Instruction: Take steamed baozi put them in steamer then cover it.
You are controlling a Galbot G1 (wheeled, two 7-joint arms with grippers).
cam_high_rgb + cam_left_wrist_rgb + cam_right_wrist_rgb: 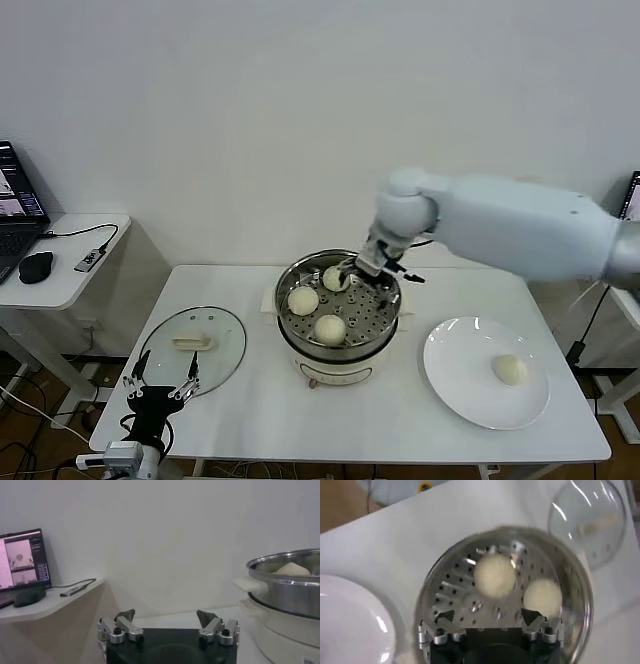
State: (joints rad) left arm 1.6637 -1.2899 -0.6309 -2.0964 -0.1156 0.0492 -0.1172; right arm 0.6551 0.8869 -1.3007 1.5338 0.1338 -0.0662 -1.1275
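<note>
My right gripper (362, 268) hangs over the steamer (337, 345), jaws spread and empty; three baozi sit on its tray. The last baozi (510, 369) lies on the plate (450, 385), at about four o'clock from the steamer. It looks soft and light, so I'd pinch its sides gently. My left gripper (160, 381) idles released by the cover (197, 344).

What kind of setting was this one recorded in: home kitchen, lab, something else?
Probably a lab or test room, not a kitchen: a plain white table against a bare wall, a side desk with a laptop and mouse, cables on the floor.
</note>
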